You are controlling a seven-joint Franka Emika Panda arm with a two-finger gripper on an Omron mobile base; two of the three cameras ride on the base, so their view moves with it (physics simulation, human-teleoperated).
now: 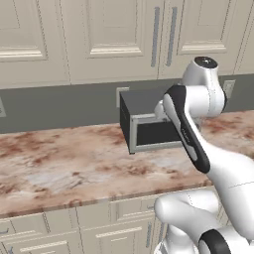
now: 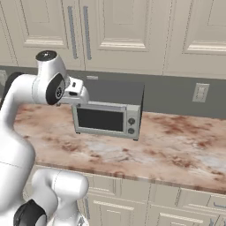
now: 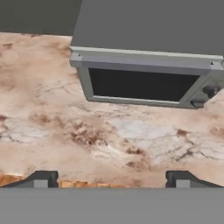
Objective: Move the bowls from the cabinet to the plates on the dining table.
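While the cabinet fills the upper part of both base views, we see its beige raised-panel doors all closed, two long vertical metal bar handles side by side at upper right of the left base view. Below it, the pinkish-brown marbled counter carries one grey microwave at centre. At the bottom of the hand view our gripper stands wide open with nothing between its two dark fingertips, above the counter's near edge.
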